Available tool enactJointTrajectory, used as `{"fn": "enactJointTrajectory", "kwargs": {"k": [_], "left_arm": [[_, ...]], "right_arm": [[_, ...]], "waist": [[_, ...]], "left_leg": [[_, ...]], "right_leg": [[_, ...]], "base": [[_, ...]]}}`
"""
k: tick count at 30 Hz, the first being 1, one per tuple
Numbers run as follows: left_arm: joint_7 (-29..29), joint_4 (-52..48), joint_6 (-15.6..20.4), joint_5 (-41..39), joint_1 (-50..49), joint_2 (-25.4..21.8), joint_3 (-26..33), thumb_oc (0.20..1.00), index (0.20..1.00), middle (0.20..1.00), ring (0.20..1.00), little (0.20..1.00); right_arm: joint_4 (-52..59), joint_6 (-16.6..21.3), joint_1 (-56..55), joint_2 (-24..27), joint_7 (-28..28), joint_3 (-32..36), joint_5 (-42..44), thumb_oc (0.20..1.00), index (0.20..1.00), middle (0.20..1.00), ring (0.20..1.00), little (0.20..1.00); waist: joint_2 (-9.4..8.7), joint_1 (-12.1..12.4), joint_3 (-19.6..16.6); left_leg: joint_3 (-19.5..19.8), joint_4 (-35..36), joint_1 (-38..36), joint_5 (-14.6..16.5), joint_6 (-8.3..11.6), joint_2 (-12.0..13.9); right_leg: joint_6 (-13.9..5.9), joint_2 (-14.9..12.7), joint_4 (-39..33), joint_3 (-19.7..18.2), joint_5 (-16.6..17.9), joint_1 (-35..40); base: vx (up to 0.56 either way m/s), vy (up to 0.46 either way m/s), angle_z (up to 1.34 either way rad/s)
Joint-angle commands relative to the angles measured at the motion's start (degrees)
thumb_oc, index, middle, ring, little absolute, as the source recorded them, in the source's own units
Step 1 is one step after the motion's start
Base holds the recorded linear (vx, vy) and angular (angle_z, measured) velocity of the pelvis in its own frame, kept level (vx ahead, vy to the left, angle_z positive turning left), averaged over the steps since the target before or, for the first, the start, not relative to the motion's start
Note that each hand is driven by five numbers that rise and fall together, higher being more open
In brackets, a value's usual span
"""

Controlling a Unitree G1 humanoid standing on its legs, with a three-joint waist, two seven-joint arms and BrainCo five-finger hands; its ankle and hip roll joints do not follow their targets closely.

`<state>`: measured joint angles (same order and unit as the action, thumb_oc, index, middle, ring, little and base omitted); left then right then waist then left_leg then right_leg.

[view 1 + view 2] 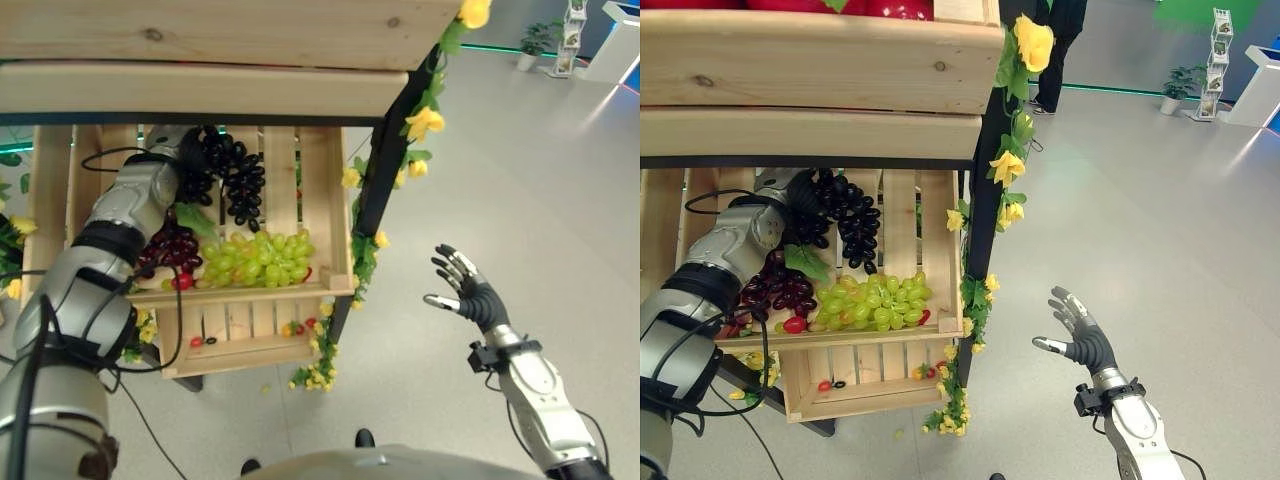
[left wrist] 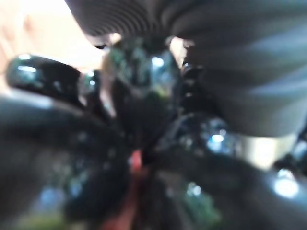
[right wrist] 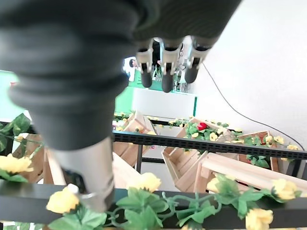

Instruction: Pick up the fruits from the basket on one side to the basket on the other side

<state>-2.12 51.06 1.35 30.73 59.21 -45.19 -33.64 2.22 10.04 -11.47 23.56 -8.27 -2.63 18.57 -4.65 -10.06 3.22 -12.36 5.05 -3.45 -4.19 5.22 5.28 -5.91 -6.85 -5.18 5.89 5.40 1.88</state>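
Left robot hand [image 1: 188, 150] is buried among the black grapes [image 1: 232, 172] at the upper left of the wooden crate [image 1: 325, 190], its fingers hidden so grip cannot be told, the bunch hanging lengthwise just right of it, while the right robot hand [image 1: 462, 283] hovers open, well apart at lower right.

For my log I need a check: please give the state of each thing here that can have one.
Left hand: in the crate, fingers hidden among the black grapes.
Right hand: open, in the air, holding nothing.
Green grapes: lying in the wooden crate.
Red grapes: lying in the crate.
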Motion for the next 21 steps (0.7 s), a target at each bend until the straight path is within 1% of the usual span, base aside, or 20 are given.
{"fn": "enactJointTrajectory", "kwargs": {"k": [1, 8, 11, 12, 13, 14, 15, 17, 18, 19, 21], "left_arm": [[-0.2, 0.3, -0.2, 1.3, 5.3, -2.9, 0.0, 1.000, 1.000, 1.000, 1.000, 1.000], [0.6, -1.3, 0.1, 0.7, 5.0, -3.7, 0.1, 1.000, 1.000, 1.000, 1.000, 1.000], [0.1, -2.9, 0.2, 2.1, 5.2, -4.5, -0.2, 1.000, 1.000, 1.000, 1.000, 1.000], [0.2, -3.5, 0.2, 6.9, 6.2, -6.0, -2.9, 1.000, 1.000, 1.000, 1.000, 1.000], [0.1, -3.5, 0.2, 7.0, 6.3, -6.0, -3.1, 1.000, 1.000, 1.000, 1.000, 1.000], [0.3, -4.4, 0.5, 9.3, 6.9, -6.7, -4.6, 1.000, 1.000, 1.000, 1.000, 1.000], [0.2, -6.6, 1.5, 10.5, 7.1, -7.5, -6.0, 1.000, 1.000, 1.000, 1.000, 1.000], [3.5, -12.3, 4.3, 9.7, 7.0, -11.1, -8.5, 1.000, 1.000, 1.000, 1.000, 1.000], [3.7, -12.5, 4.2, 9.6, 7.1, -11.3, -8.6, 1.000, 1.000, 1.000, 1.000, 1.000], [6.3, -16.6, 6.5, 6.6, 7.1, -13.9, -9.8, 1.000, 1.000, 1.000, 1.000, 1.000], [7.4, -18.8, 7.6, 1.7, 6.6, -15.7, -9.4, 1.000, 1.000, 1.000, 1.000, 1.000]], "right_arm": [[2.4, 3.3, 2.9, 1.4, 0.0, 4.1, -0.3, 1.000, 1.000, 1.000, 1.000, 1.000], [2.0, 3.0, 2.8, 1.2, -0.1, 4.2, -0.6, 1.000, 1.000, 1.000, 1.000, 1.000], [2.1, 3.0, 2.6, 1.3, -0.1, 4.4, -0.9, 1.000, 1.000, 1.000, 1.000, 1.000], [1.8, 3.1, 2.6, 1.6, -0.1, 4.4, -1.0, 1.000, 1.000, 1.000, 1.000, 1.000], [1.7, 3.1, 2.7, 1.5, -0.1, 4.4, -1.0, 1.000, 1.000, 1.000, 1.000, 1.000], [1.4, 3.2, 2.7, 1.6, -0.2, 4.3, -1.0, 1.000, 1.000, 1.000, 1.000, 1.000], [1.5, 3.3, 2.8, 2.1, -0.2, 4.3, -1.0, 1.000, 1.000, 1.000, 1.000, 1.000], [1.5, 3.4, 2.6, 2.4, -0.3, 4.9, -0.5, 1.000, 1.000, 1.000, 1.000, 1.000], [1.5, 3.4, 2.7, 2.3, -0.3, 4.8, -0.5, 1.000, 1.000, 1.000, 1.000, 1.000], [1.5, 3.2, 2.3, 2.1, -0.8, 5.4, -0.1, 1.000, 1.000, 1.000, 1.000, 1.000], [1.0, 3.2, 2.2, 1.7, -1.0, 5.5, 0.1, 1.000, 1.000, 1.000, 1.000, 1.000]], "waist": [[0.75, 0.9, -0.7], [0.79, 1.2, -0.7], [0.80, 1.5, -0.7], [0.95, 1.5, -0.7], [0.84, 1.5, -0.7], [0.81, 1.6, -0.6], [0.95, 1.6, -0.5], [1.09, 1.9, -0.5], [0.99, 1.8, -0.5], [1.11, 2.0, -0.5], [1.17, 2.3, -0.5]], "left_leg": [[2.3, -4.6, -0.2, 7.4, -2.46, -0.9], [2.6, -4.2, -0.2, 7.1, -2.46, -1.1], [2.8, -3.8, -0.1, 6.8, -2.46, -1.2], [2.9, -3.5, -0.1, 6.7, -2.49, -1.2], [2.9, -3.5, -0.1, 6.7, -2.49, -1.2], [2.9, -3.3, -0.2, 6.6, -2.49, -1.2], [3.0, -3.3, -0.2, 6.5, -2.49, -1.1], [3.2, -3.1, -0.1, 6.4, -2.52, -1.2], [3.2, -3.0, -0.1, 6.4, -2.52, -1.2], [3.4, -2.9, 0.0, 6.3, -2.49, -1.3], [3.8, -2.8, 0.0, 6.2, -2.50, -1.4]], "right_leg": [[-4.56, -0.2, 8.3, 1.6, -11.7, 3.2], [-4.55, -0.4, 7.9, 1.9, -11.4, 3.3], [-4.58, -0.5, 7.6, 2.0, -11.3, 3.3], [-4.65, -0.5, 7.8, 2.1, -11.3, 3.1], [-4.65, -0.5, 7.8, 2.1, -11.3, 3.1], [-4.72, -0.5, 7.9, 2.2, -11.3, 3.1], [-4.75, -0.6, 8.1, 2.2, -11.2, 2.9], [-4.83, -0.7, 8.4, 2.4, -11.2, 2.8], [-4.83, -0.7, 8.4, 2.4, -11.3, 2.8], [-4.88, -0.7, 8.5, 2.6, -11.3, 2.8], [-4.89, -0.8, 8.5, 2.9, -11.2, 2.8]], "base": [[0.00, 0.000, 0.00], [-0.01, 0.001, 0.00], [-0.04, 0.004, 0.06], [-0.03, 0.001, 0.08], [-0.04, 0.001, 0.07], [-0.03, 0.001, 0.03], [-0.04, 0.004, 0.03], [-0.03, 0.007, 0.04], [-0.02, 0.007, 0.06], [-0.01, 0.001, 0.06], [0.00, 0.001, 0.08]]}}
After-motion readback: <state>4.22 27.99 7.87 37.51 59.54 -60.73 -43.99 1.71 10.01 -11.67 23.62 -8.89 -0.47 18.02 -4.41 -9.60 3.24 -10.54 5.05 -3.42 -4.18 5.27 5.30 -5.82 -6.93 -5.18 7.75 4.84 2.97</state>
